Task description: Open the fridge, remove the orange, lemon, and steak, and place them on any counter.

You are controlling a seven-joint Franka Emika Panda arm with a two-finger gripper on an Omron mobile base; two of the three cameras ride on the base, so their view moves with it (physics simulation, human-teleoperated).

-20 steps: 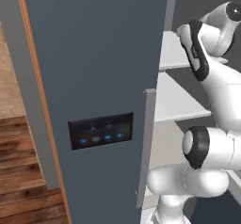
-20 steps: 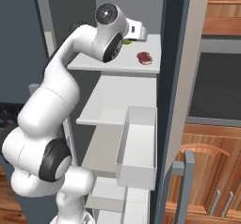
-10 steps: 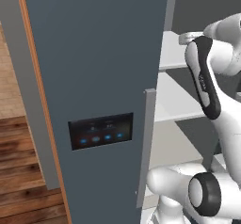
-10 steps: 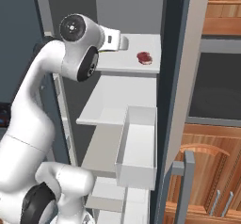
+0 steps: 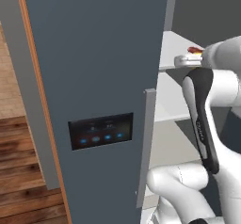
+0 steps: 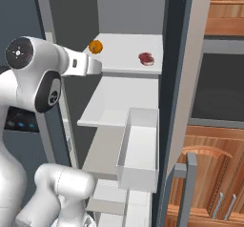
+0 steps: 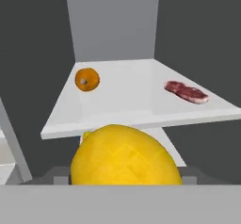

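Observation:
The fridge (image 5: 94,68) stands open, its dark door to the left and white shelves inside. In the hand view my gripper (image 7: 124,177) is shut on the lemon (image 7: 124,155), a bright yellow oval that bulks large just in front of the upper shelf's (image 7: 141,115) edge. On that shelf lie the orange (image 7: 87,79) at the back left and the dark red steak (image 7: 186,92) to the right. From the right base view, the orange (image 6: 96,46) and steak (image 6: 146,58) rest on the upper shelf, with my hand (image 6: 95,67) at its front left corner.
A white door bin (image 6: 140,149) juts out below the shelves on the open right door (image 6: 183,87). Brown wooden cabinets (image 6: 224,173) stand at the right. The left door carries a lit control panel (image 5: 100,130) and a grey vertical handle (image 5: 148,143).
My arm has drawn back out of the fridge toward the left, carrying the lemon. The orange, earlier hidden behind the arm, now shows on the shelf.

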